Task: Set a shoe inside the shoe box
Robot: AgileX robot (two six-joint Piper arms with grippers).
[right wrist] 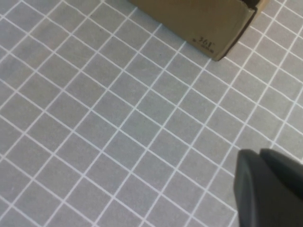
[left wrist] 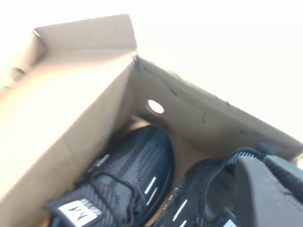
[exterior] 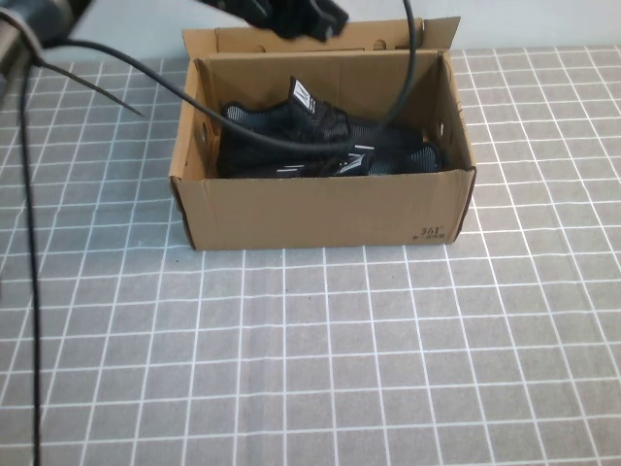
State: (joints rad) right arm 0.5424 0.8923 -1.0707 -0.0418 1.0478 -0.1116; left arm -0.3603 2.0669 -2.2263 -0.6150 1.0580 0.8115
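The cardboard shoe box (exterior: 320, 209) stands open at the back middle of the table. Two black knit shoes lie inside it, side by side along its length. My left gripper (exterior: 291, 15) hangs above the box's rear edge, shut, with nothing held. In the left wrist view, my left gripper (left wrist: 262, 158) is over the box interior (left wrist: 71, 109), with one shoe (left wrist: 128, 175) below and the other shoe's heel (left wrist: 203, 189) beside it. My right gripper (right wrist: 260, 152) is shut and empty over bare table, away from the box corner (right wrist: 208, 19).
The table is covered by a grey mat with a white grid (exterior: 310, 369). Black cables (exterior: 29, 291) run down the left side, and one (exterior: 410, 58) arcs across the box. The box's rear flap (exterior: 388, 37) stands up.
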